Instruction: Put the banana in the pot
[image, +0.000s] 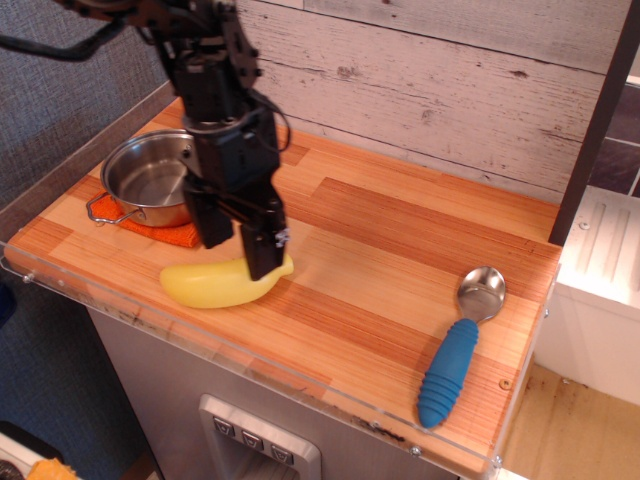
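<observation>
— Where's the smooth pale-yellow plastic toy banana (222, 283) right now?

— Lying flat on the striped wooden countertop (400, 250), close to the front edge, its stubby stem end pointing right. It isn't in anything; it rests on bare wood.

— And the small shiny round stainless-steel pot (152, 178)?

— Back left of the banana, sitting on an orange cloth (160, 231) that pokes out under it. One thin wire loop handle sticks out toward the left front. The pot and the banana are near each other but not touching.

— What's the black robot gripper (238, 242) doing?

— It hangs from the black arm directly over the right half of the banana. Its two dark fingers (262, 250) are spread, with a clear gap between them, so it's holding nothing. The right finger overlaps the banana's stem end from where I stand; I can't tell whether it touches.

— Anything else on the counter?

— A steel spoon with a ribbed blue handle (458, 353), well off to the right near the front edge, bowl pointing toward the whitewashed plank wall (450, 80).
</observation>
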